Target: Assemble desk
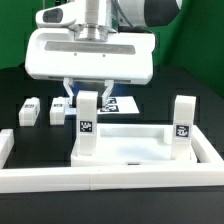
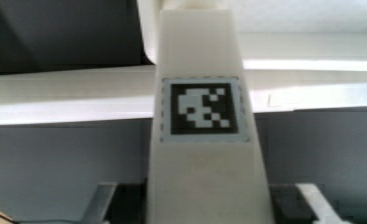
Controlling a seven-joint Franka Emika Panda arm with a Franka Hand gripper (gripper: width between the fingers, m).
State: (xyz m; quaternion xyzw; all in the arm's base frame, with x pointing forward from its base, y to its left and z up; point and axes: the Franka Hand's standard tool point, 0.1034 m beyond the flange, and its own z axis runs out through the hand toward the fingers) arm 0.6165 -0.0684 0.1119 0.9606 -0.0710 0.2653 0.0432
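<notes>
Nearest the exterior camera, you have a long white rail (image 1: 110,182) lying across the front of the black table (image 1: 20,75). Its ends turn back along both sides.

Just behind the rail lies the tabletop (image 1: 130,152), flat, with its rim facing up. A leg (image 1: 88,130) stands upright at the tabletop's end on the exterior view's left, tag facing the camera. You cannot tell whether its foot is seated in the panel. The other leg (image 1: 182,120) stands upright at the opposite end, also tag-forward and well apart from the first.

Over the first leg hangs the gripper (image 1: 88,95), pointing down at a slant. Its fingers (image 1: 68,92) straddle the leg's top, one on each side. In the wrist view the leg (image 2: 201,170) fills the middle and its tag (image 2: 203,108) is sharp, with a fingertip (image 2: 109,200) low on either flank. The pads are pressing the leg.

Farther back, on the exterior view's left, two loose legs (image 1: 28,110) (image 1: 58,110) lie side by side on the table. Beyond the gripper, the marker board (image 1: 122,104) lies flat.
</notes>
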